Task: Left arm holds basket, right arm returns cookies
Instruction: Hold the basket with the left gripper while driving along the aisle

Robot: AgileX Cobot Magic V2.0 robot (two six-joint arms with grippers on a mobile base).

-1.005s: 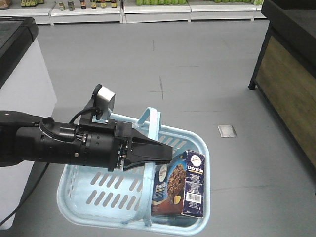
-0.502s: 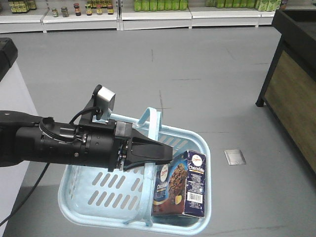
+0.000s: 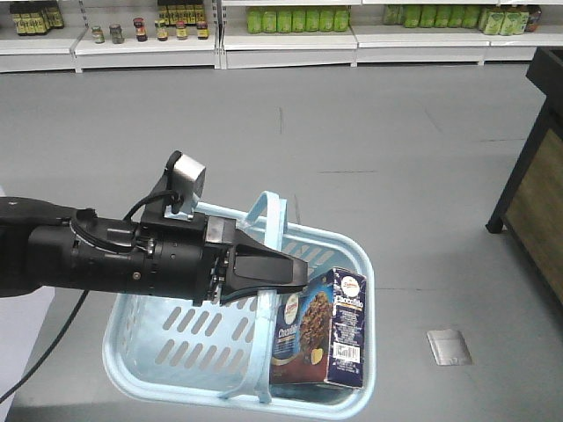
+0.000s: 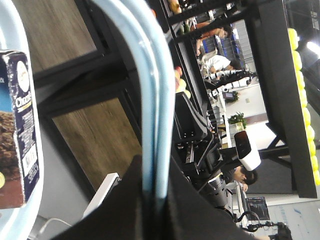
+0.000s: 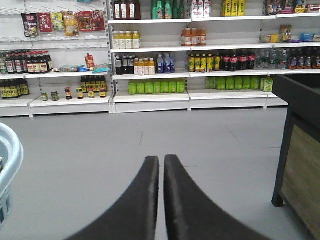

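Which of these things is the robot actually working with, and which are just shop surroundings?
Job: left gripper clamping the basket; cookies box inside it; right gripper, shut, empty.
Surroundings: drink shelves; wood-panelled counter; floor plate.

My left gripper (image 3: 297,272) is clamped on both hoop handles (image 3: 273,215) of the light blue slotted basket (image 3: 119,352). The navy-and-brown cookies box (image 3: 321,330) stands upright against its right-hand wall. My right gripper (image 5: 161,161) is pinched together with nothing in it.
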